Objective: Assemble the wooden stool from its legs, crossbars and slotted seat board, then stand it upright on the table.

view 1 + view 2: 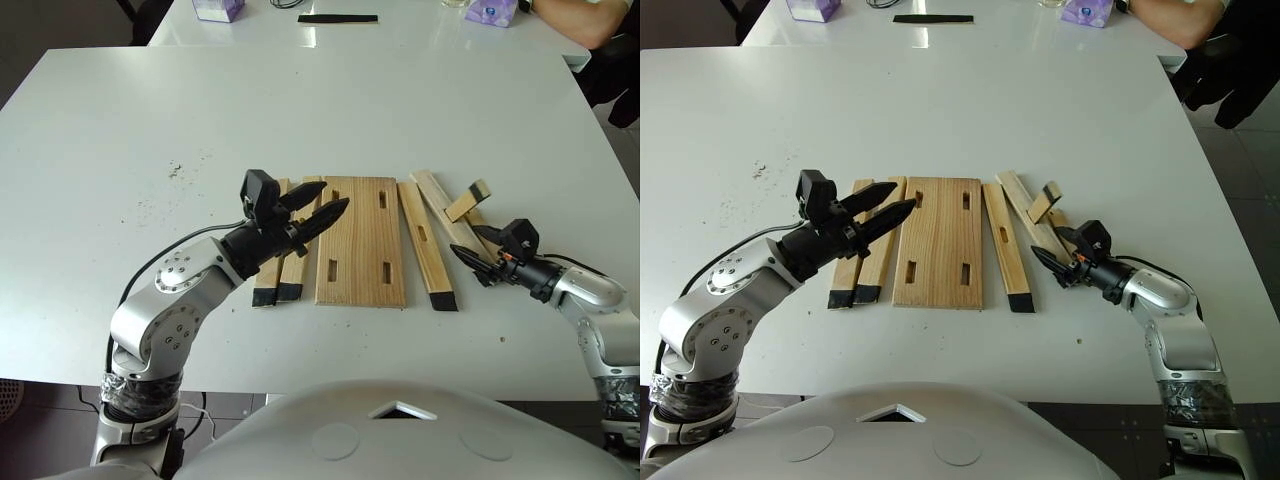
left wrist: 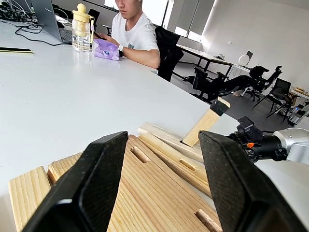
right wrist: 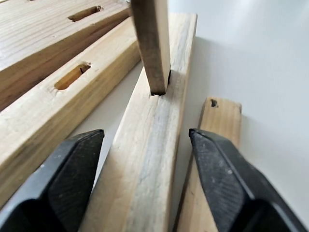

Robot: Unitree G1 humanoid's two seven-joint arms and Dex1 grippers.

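The slotted seat board [image 1: 360, 240] lies flat near the table's front edge. Two dark-tipped legs [image 1: 283, 262] lie side by side at its left, and a third leg [image 1: 427, 245] at its right. Further right a fourth leg [image 3: 145, 159] lies slanted, with a short crossbar [image 3: 152, 43] standing in its slot and tilting up. Another flat piece [image 3: 215, 145] lies beside that leg. My left gripper [image 1: 330, 200] hovers open above the board's left edge and holds nothing. My right gripper [image 1: 468, 246] is open, its fingers either side of the slanted leg just short of the crossbar.
Crumbs [image 1: 175, 170] dot the table left of the parts. At the far edge lie a black strip [image 1: 337, 18] and two purple tissue packs [image 1: 490, 12]. A person's arm [image 1: 590, 20] rests at the far right corner. The wide white table [image 1: 320, 110] stretches beyond the parts.
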